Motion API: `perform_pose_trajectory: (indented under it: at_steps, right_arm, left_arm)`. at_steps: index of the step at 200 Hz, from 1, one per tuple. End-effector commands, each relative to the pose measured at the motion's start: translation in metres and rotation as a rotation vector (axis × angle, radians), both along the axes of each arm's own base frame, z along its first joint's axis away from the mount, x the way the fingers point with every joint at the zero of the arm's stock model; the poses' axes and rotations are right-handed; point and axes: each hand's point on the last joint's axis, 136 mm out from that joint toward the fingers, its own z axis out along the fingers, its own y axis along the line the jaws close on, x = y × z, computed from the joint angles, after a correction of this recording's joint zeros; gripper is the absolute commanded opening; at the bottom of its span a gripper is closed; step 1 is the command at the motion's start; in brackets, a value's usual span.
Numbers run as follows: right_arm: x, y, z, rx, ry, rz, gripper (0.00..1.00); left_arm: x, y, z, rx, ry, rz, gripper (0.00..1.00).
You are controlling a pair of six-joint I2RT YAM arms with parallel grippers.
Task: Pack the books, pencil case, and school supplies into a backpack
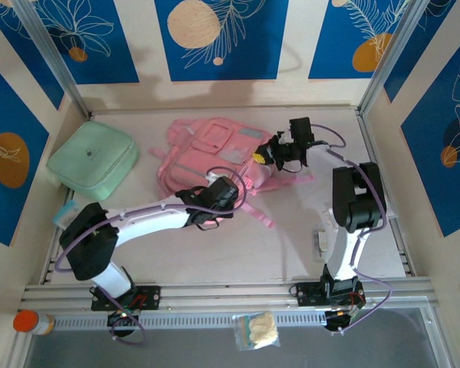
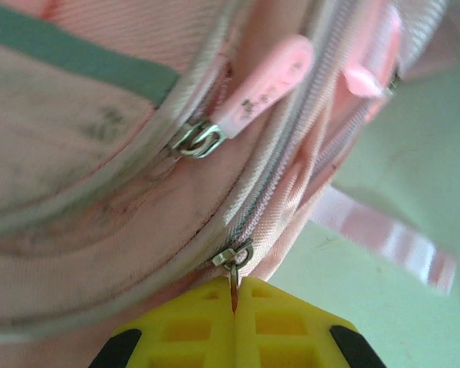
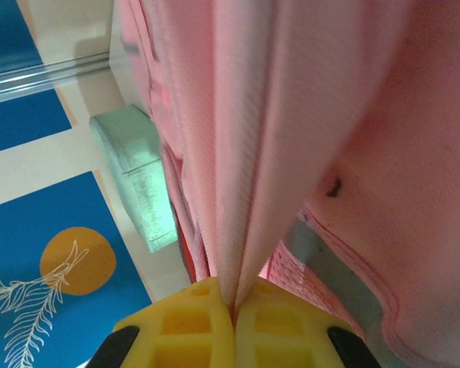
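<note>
Left pincer (image 2: 234, 305) nips a zipper pull (image 2: 233, 261) on the backpack (image 1: 207, 149) lying flat, crosswise.

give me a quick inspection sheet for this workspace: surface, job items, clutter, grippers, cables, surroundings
surface: pale flat table
job's things: pink backpack lying mid-table
clutter: mint green pouch at rear left; clear bag and orange-capped item by the front rail
grippers: left gripper shut on a zipper pull of the backpack; right gripper shut on a fold of its fabric
cables: purple cables looped along both arms
surroundings: blue leaf-print wall panels
</note>
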Motion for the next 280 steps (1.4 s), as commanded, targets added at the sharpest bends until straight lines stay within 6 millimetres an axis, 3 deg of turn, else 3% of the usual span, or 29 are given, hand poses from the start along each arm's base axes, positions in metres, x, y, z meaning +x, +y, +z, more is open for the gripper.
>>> perform_pose_trajectory:
  at_steps: [1, 26, 44, 72, 101, 121, 141, 161, 186, 212, 255, 280]
  right_arm:
    - [0.021, -0.011, 0.030, 0.002, -0.135, -0.004, 0.09]
    - [-0.003, -0.022, 0.038, 0.021, -0.139, -0.008, 0.38]
    - [-0.034, -0.013, 0.038, 0.036, -0.119, 0.033, 0.51]
    - [-0.083, 0.008, 0.025, -0.007, -0.067, 0.062, 0.56]
    - [-0.108, 0.038, 0.005, -0.063, -0.029, 0.066, 0.55]
    - [-0.108, 0.042, -0.017, -0.089, 0.005, 0.014, 0.50]
    - [-0.101, 0.056, -0.024, -0.086, 0.004, 0.030, 0.45]
    - [-0.093, 0.066, -0.027, -0.127, -0.015, 0.069, 0.32]
    - [-0.082, 0.057, -0.026, -0.167, -0.052, 0.065, 0.11]
    - [-0.071, 0.038, -0.014, -0.188, -0.096, 0.086, 0.00]
    - [-0.037, 0.004, 0.012, -0.165, -0.155, 0.116, 0.00]
    - [-0.045, 0.012, 0.017, -0.163, -0.144, 0.148, 0.00]
  left_arm:
    - [-0.022, -0.006, -0.010, 0.042, 0.093, -0.046, 0.00]
    - [-0.016, -0.003, 0.004, 0.028, 0.047, -0.054, 0.00]
    - [-0.014, -0.003, 0.006, 0.008, 0.049, -0.056, 0.00]
    - [-0.012, -0.007, 0.013, -0.022, 0.028, -0.072, 0.00]
    - [-0.009, -0.009, 0.015, -0.018, 0.023, -0.069, 0.00]
    - [-0.010, -0.007, 0.018, -0.022, 0.019, -0.065, 0.00]
    - [-0.011, -0.006, 0.020, -0.029, 0.016, -0.066, 0.00]
    - [-0.011, -0.007, 0.023, -0.035, 0.007, -0.077, 0.00]
    - [-0.015, 0.003, 0.021, -0.004, 0.015, -0.071, 0.00]
    - [-0.022, 0.029, 0.009, 0.053, 0.043, -0.052, 0.00]
    - [-0.033, 0.080, -0.017, 0.122, 0.116, -0.027, 0.00]
    - [-0.029, 0.078, -0.007, 0.047, 0.096, -0.024, 0.00]
